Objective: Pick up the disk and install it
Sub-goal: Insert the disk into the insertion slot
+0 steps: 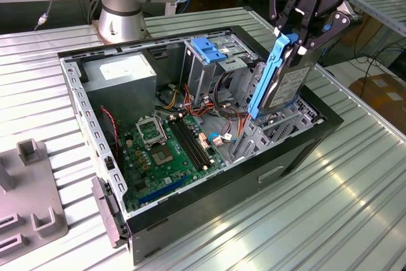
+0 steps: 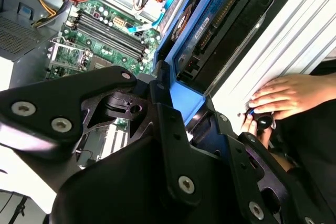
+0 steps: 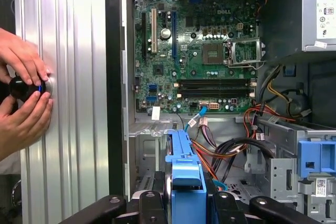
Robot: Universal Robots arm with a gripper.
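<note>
- The gripper clamps the disk — it hangs nearly upright beneath.
- Just below the gripper, the disk's lower end reaches the open computer case.

Ribbed metal table, open computer case on it, grey fixture at exterior view's left

The gripper clamps the disk by its upper end, holding it on edge and tilted, with its lower end down among the metal bays at the exterior view's right of the open computer case. A blue bracket tops the grey drive cage beside it. The green motherboard lies inside the case, which stands on the ribbed metal table.
</note>
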